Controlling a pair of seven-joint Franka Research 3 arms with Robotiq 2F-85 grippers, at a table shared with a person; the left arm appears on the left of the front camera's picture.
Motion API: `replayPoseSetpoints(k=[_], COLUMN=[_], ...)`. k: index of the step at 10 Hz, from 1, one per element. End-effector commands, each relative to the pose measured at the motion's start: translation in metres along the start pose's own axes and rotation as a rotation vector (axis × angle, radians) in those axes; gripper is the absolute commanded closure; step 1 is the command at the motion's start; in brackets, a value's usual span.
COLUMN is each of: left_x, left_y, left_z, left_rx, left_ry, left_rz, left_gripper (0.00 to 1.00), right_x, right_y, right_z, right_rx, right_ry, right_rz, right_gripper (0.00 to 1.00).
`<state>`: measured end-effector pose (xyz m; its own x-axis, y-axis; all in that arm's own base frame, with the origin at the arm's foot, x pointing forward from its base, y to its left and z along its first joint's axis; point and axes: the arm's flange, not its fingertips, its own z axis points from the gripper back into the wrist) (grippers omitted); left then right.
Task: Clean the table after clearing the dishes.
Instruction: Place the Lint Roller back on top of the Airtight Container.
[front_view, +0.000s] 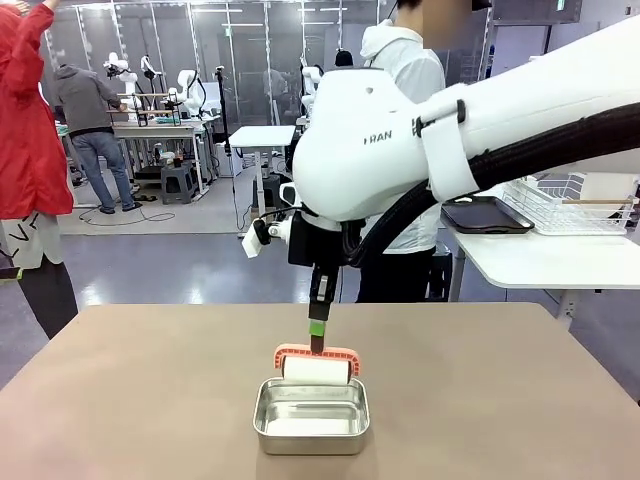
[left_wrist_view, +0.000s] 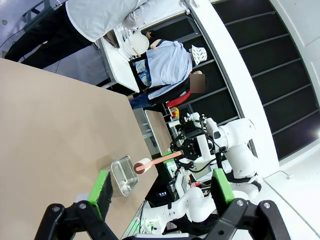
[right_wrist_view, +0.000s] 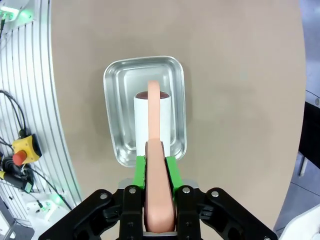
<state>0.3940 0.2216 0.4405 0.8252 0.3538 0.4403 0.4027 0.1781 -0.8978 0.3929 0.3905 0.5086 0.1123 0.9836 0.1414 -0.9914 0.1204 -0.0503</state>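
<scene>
1. The table (front_view: 120, 400) stretches wide and taupe-brown in front of me, its top bare apart from one small steel pan (front_view: 311, 415) near the robot's edge, about the middle.
2. A lint roller (front_view: 316, 368) with a salmon-pink handle and a white roll hangs at the far rim of that pan; from the right wrist view the roll sits over the pan's inside.
3. The right gripper (front_view: 317, 338) points straight down and its green pads are clamped on the roller's handle.
4. The right arm reaches in from the right side, across the middle of the table.
5. The left gripper (left_wrist_view: 162, 187) is held off to the side, jaws wide apart with nothing between them.
6. Beyond the far edge stands a person in a white jacket (front_view: 405, 70).
7. To the right is a smaller white table (front_view: 540, 262) carrying a wire rack (front_view: 560, 205) and a dark tray (front_view: 485, 215).
</scene>
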Motion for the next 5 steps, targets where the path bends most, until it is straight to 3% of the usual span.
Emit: replayPoseSetpoints(k=[1, 2, 5], left_x=[-0.0030, -0.0030, -0.0030], left_y=[-0.0031, -0.0031, -0.0031], left_z=[0.0010, 0.0010, 0.0010], left_rx=[0.000, 0.000, 0.000], left_ry=[0.001, 0.001, 0.001], left_rz=[0.000, 0.000, 0.000], left_gripper=[0.00, 0.00, 0.00], right_x=[0.0061, 0.0034, 0.0017], right_y=[-0.0023, -0.0059, -0.0036], right_z=[-0.0113, -0.0087, -0.0080], right_rx=[0.001, -0.030, 0.002], right_ry=[-0.019, 0.017, -0.006], right_rz=[-0.006, 0.006, -0.002], right_gripper=[0.79, 0.79, 0.79])
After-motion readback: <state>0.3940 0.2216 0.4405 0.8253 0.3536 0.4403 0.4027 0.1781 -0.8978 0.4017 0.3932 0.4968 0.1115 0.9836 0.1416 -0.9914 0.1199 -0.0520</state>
